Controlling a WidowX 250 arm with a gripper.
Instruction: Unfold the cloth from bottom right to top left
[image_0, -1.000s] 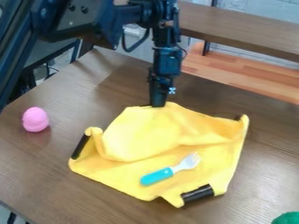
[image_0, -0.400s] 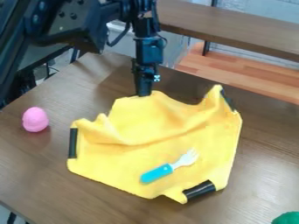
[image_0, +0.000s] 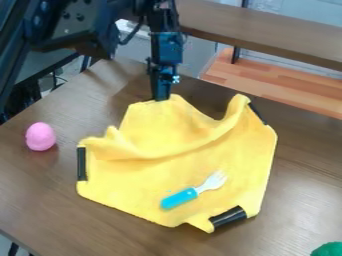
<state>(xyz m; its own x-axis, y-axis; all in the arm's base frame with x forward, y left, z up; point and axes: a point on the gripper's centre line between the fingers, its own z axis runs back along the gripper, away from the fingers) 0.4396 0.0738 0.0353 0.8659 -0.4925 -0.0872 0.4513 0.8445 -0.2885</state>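
Observation:
The black gripper (image_0: 161, 98) hangs down at the upper middle, shut on the top edge of the yellow cloth (image_0: 194, 155). From there the cloth drapes down toward the camera, with a ridge of slack running across its upper half. Its lower part lies flat on the table. Black strips mark its left edge, its upper right edge and its bottom right corner. A toy fork with a blue handle (image_0: 179, 198) rests on the lower middle of the cloth.
A pink egg-shaped toy (image_0: 41, 136) stands on the brown table (image_0: 40, 195) left of the cloth. Something green (image_0: 328, 249) sits at the bottom right corner. Behind the table is a wooden bench (image_0: 267, 89).
The gripper has moved up and to the left, drawing the cloth's top edge with it. The cloth's left and upper right parts have spread out. The fork has shifted very slightly.

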